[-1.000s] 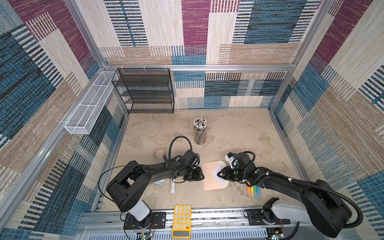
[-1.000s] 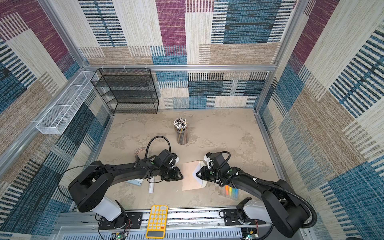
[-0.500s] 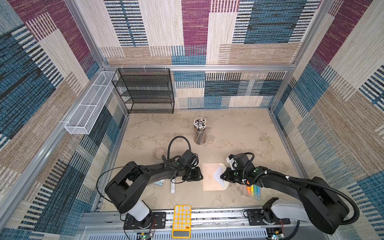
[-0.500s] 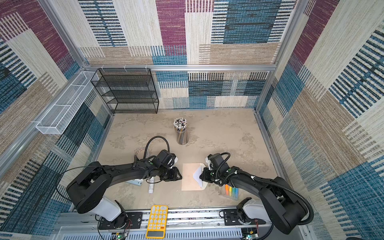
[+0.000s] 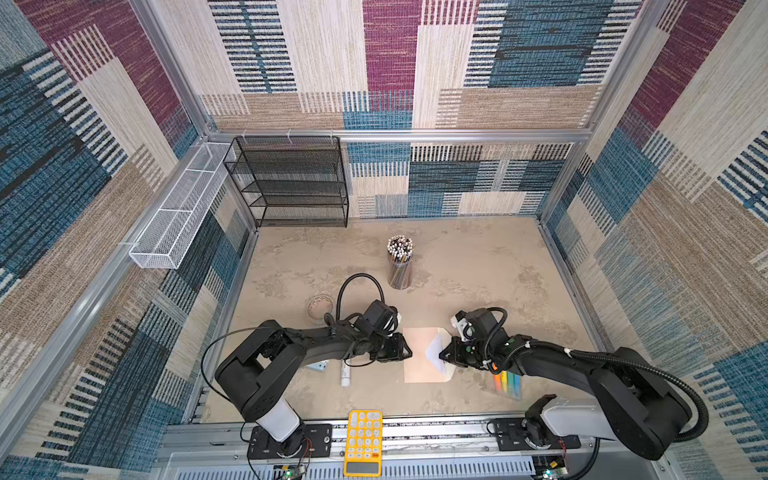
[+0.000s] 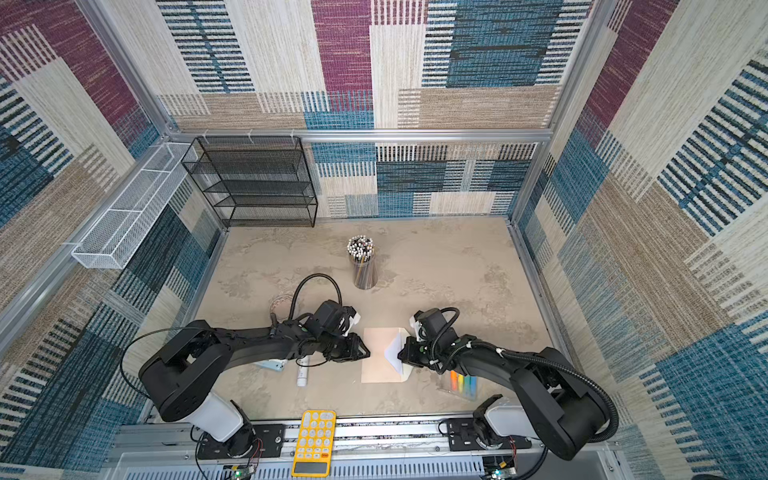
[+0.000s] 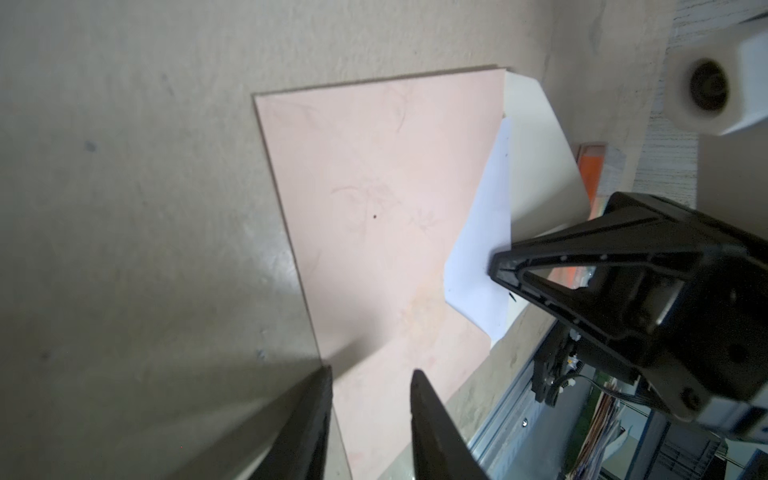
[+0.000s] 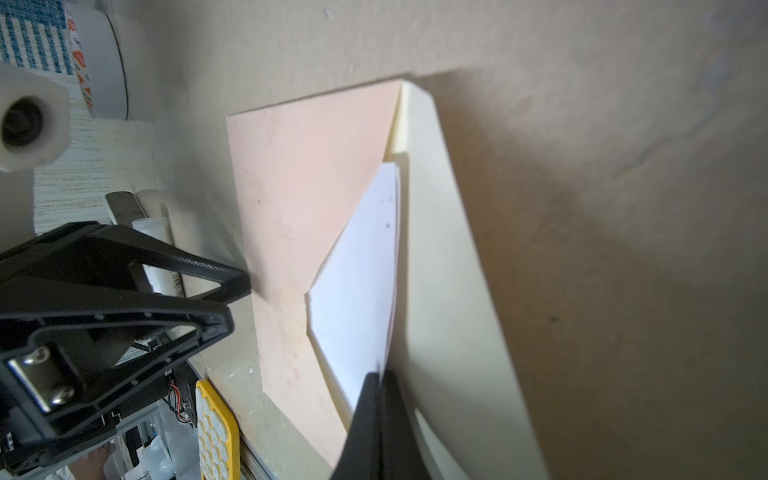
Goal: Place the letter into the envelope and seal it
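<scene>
letter (image 5: 434, 349) in envelope (image 5: 417, 365), pencil cup (image 5: 400, 270) behind, calculator (image 5: 363, 440) before

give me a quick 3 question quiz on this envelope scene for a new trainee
1. True or false: the letter is fully hidden inside the envelope.
2. Pick one. The right tool is: A) wide open, B) shut, with its tip at the letter, C) out of every view.
3. Short answer: is the envelope's flap open or sealed?

Key
1. False: part of the white sheet shows at the mouth.
2. B
3. Open
</scene>
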